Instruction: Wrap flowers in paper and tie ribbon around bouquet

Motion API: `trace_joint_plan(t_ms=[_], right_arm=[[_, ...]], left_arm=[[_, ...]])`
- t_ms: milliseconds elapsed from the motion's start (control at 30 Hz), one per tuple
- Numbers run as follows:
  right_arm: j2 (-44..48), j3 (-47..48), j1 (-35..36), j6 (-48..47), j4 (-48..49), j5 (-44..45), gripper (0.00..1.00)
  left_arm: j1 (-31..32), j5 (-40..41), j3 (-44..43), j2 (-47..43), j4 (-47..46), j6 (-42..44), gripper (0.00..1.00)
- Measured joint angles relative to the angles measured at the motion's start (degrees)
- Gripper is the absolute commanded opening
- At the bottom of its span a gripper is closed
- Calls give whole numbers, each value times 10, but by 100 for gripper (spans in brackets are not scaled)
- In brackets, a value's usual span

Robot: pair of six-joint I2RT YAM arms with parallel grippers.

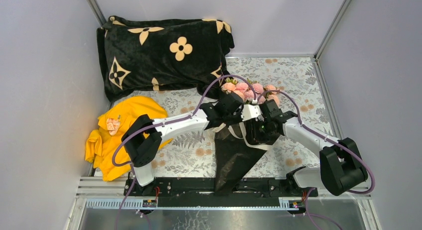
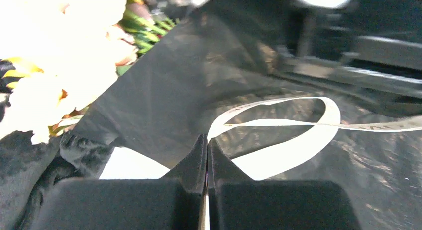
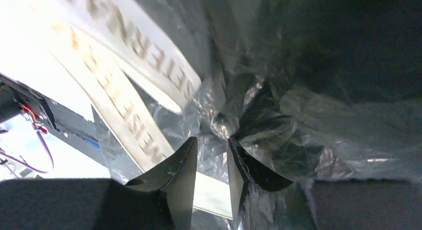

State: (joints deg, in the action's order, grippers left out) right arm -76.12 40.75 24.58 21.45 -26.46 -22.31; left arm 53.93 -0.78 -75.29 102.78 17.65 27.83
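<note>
A bouquet (image 1: 234, 158), a narrow cone of crinkled matte black paper (image 1: 230, 165) topped with pale pink artificial flowers (image 1: 250, 90), is seen at the centre of the overhead view. Its tip lies toward the bottom edge, and both arms meet over its upper half.

Only the wrist views resolve the fingers. In the left wrist view, the left gripper (image 2: 206, 140) is shown pressed together at bottom centre. A looped cream-beige fabric ribbon (image 2: 298, 145) lies on the paper just beyond it, and whether the ribbon is pinched cannot be told. In the right wrist view, the right gripper (image 3: 211, 143) is seen with its fingers narrowly apart over the paper, the lettered ribbon at upper left.

The overhead view shows a black plush blanket (image 1: 159, 51) at upper left and a yellow cloth (image 1: 119, 135) at left.
</note>
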Motion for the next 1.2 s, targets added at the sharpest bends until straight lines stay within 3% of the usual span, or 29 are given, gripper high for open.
trace_joint_plan(t_ms=[233, 567, 667, 800, 900, 1033, 1200], right_arm=[[11, 28, -15, -22, -67, 9, 38], [104, 71, -33, 1, -75, 109, 35], [167, 40, -33, 2, -5, 63, 36], [305, -73, -33, 19, 166, -9, 32], [356, -139, -26, 25, 263, -37, 31], [332, -168, 14, 6, 341, -41, 32], [286, -169, 98, -71, 355, -15, 34]], left_arm=[[-11, 9, 15, 0, -30, -24, 0], [-11, 9, 32, 0, -49, -45, 0], [-11, 9, 44, 0, -63, -50, 0], [-12, 9, 58, 7, -77, -57, 0], [-12, 9, 61, 16, -80, -64, 0], [-16, 6, 64, 23, -85, -74, 0], [-31, -14, 64, 29, -87, -92, 0]])
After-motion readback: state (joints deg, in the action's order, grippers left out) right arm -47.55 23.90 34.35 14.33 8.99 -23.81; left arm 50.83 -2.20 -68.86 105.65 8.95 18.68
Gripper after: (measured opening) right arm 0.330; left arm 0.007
